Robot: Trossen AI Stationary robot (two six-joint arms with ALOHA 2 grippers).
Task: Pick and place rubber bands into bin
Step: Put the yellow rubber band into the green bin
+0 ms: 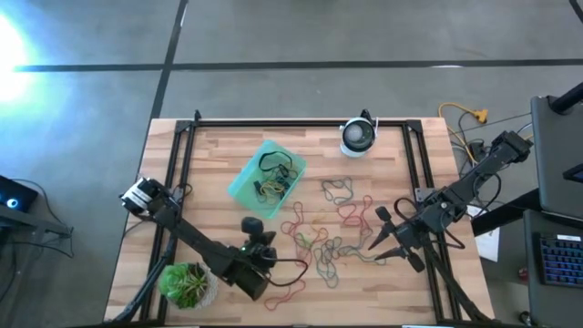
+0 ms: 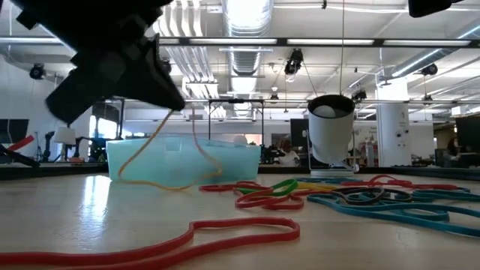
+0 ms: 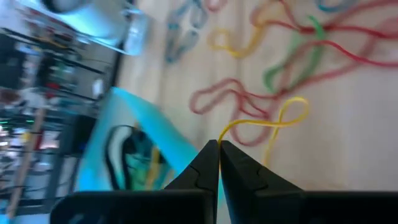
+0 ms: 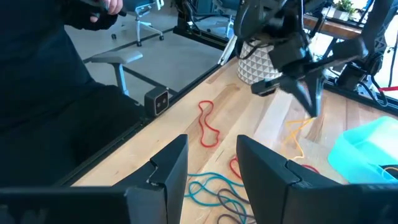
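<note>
High view, lower centre: left claw [image 3: 218, 147] is clenched on a yellow rubber band [image 3: 273, 122] beside the bin [image 1: 266, 178]. Right claw [image 4: 210, 155], centre right, is released.

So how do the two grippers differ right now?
The left gripper is shut on a yellow band and holds it up beside the bin; the right gripper is open and holds nothing. The left gripper is near the table's middle, while the right gripper hangs over the band pile near the right edge. Both are dark, two-fingered and above the table.
</note>
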